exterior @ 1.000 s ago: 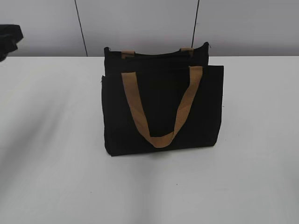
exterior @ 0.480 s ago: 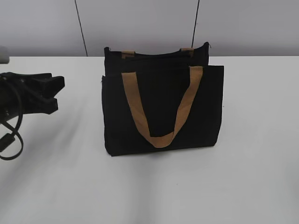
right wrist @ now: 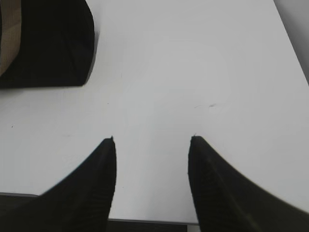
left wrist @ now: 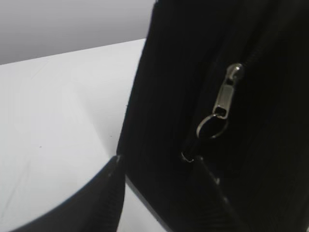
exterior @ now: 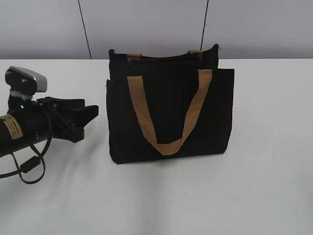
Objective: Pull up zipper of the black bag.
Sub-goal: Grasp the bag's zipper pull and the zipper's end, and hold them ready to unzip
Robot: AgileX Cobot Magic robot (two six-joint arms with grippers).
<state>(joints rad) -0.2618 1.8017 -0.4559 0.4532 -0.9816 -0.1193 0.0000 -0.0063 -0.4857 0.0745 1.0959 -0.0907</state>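
The black bag (exterior: 168, 112) stands upright mid-table with tan strap handles (exterior: 168, 115). Its left end fills the left wrist view (left wrist: 164, 96), where the small silver zipper pull (left wrist: 223, 99) with a ring end hangs on a black zip line. My left gripper (exterior: 88, 117) is open just left of the bag's left end; in the left wrist view it (left wrist: 157, 162) straddles the bag's lower corner, below the pull, not touching it. My right gripper (right wrist: 152, 140) is open and empty over bare table; a corner of the bag (right wrist: 48, 43) lies upper left. The right gripper is out of the exterior view.
The white table (exterior: 259, 186) spreads around the bag. A grey wall (exterior: 146, 24) with dark seams stands behind. The left arm's cable (exterior: 29, 166) loops over the table at the left. The table's near edge shows in the right wrist view (right wrist: 149, 221).
My left arm has come in from the left edge and moved right toward the bag's left end. The bag has not moved.
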